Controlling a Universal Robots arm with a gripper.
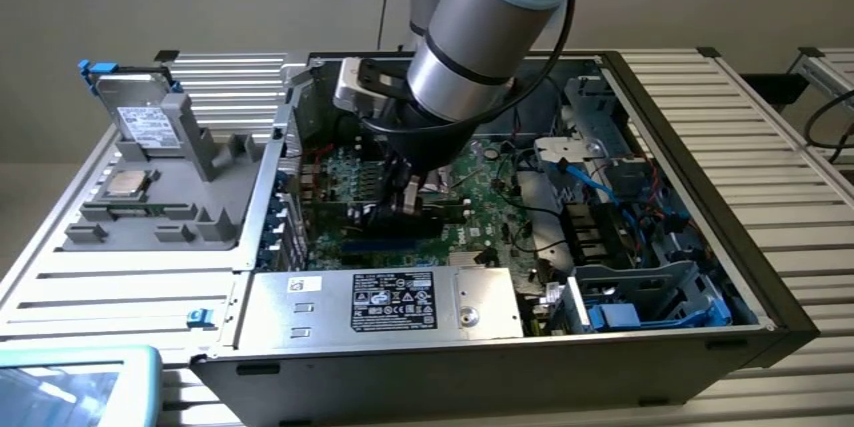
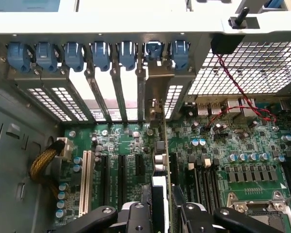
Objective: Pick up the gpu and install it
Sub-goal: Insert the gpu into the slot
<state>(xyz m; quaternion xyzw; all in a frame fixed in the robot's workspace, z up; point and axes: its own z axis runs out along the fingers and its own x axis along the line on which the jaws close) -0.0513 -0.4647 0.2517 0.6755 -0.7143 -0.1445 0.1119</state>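
Observation:
The gpu (image 2: 161, 145) stands on edge over the green motherboard (image 2: 218, 145), seen edge-on in the wrist view. Its silver end bracket (image 2: 157, 85) lies against the case's rear slot openings, under a blue latch (image 2: 153, 51). My gripper (image 2: 160, 213) is shut on the card's near end, with one black finger (image 2: 136, 218) on each side. In the exterior view the gripper (image 1: 407, 205) reaches down into the open computer case (image 1: 747, 277), and the card's dark body (image 1: 398, 219) shows just below it, low over the board.
A silver labelled power supply (image 1: 387, 302) fills the case's front. Blue drive cages (image 1: 641, 297) sit on the exterior view's right. A grey fixture (image 1: 147, 167) with a drive box stands outside on the left. Near the card are empty slots (image 2: 121, 179), a yellow cable bundle (image 2: 43, 162) and a red-black wire (image 2: 233, 82).

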